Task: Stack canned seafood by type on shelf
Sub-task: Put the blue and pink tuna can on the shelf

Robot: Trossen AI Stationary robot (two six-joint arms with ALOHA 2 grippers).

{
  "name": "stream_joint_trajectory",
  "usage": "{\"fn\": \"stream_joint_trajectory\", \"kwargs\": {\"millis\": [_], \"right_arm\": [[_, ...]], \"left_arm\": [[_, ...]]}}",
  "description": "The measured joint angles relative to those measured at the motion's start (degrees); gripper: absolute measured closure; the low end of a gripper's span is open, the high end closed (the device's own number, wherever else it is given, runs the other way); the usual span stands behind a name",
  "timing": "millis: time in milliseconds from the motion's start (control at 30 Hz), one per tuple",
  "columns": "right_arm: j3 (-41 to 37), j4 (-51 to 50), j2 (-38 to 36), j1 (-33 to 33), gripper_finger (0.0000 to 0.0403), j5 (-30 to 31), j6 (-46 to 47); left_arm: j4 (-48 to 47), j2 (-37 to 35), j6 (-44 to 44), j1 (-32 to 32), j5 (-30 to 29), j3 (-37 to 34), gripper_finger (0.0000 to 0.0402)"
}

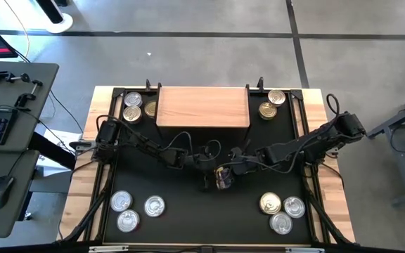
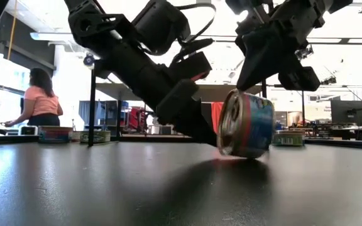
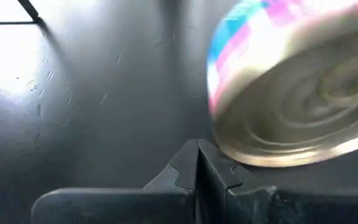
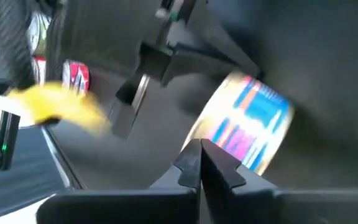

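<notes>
tipping on its edge just in front of both end effectors, one can is standing near the middle of the black mat, its silver lid facing sideways toward the left end effector and its blue, pink and red label band showing toward the right end effector. the can is leaning rather than lying flat, so its short axis is pointing roughly level across the desk and its round faces are standing near upright. it is looking like a small stiff metal tin, probably fairly dense for its size, with a smooth lid and a glossy side that may be slippery; on edge it is likely to roll or flop. a hold across the side wall, fingers on opposite points of the band, is seeming safer than one on the slick lid.

the left end effector is sitting pressed together, its tips just beside the lid's lower rim. the right end effector is also pressed together, holding nothing, with the can just beyond its tips.

the shelf is lying well beyond both end effectors, bare on top. other cans are sitting in groups: beside the shelf's left end, beside its right end, and nearer the front at left and right.
</notes>
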Motion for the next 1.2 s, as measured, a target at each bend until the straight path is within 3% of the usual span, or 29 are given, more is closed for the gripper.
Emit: {"fn": "stream_joint_trajectory", "kwargs": {"millis": [267,467,633,900,1067,1200], "right_arm": [[0.09,-0.79,-0.26,-0.92,0.0403,0.22,-3.67],[7.11,-10.54,-3.04,1.01,0.0403,0.70,-5.66],[17.11,-13.29,-0.52,6.52,0.0403,-1.21,-4.88],[39.87,-45.21,14.42,11.09,0.0402,1.39,-5.91],[44.20,-55.85,20.99,10.79,0.0387,-0.24,0.25],[43.04,-55.83,21.83,8.61,0.0329,-3.50,3.71]], "left_arm": [[-1.52,1.43,-3.02,-0.15,0.15,0.12,0.0402],[-14.98,-4.56,-4.43,1.49,3.24,-1.44,0.0401],[-6.55,-11.76,-7.95,1.25,4.89,-11.30,0.0401],[6.71,-23.53,-19.76,-1.19,5.41,-28.29,0.0401],[6.27,-27.56,-19.54,-1.91,7.09,-31.69,0.0401],[6.59,-28.19,-19.44,-1.87,8.55,-31.78,0.0401]]}}
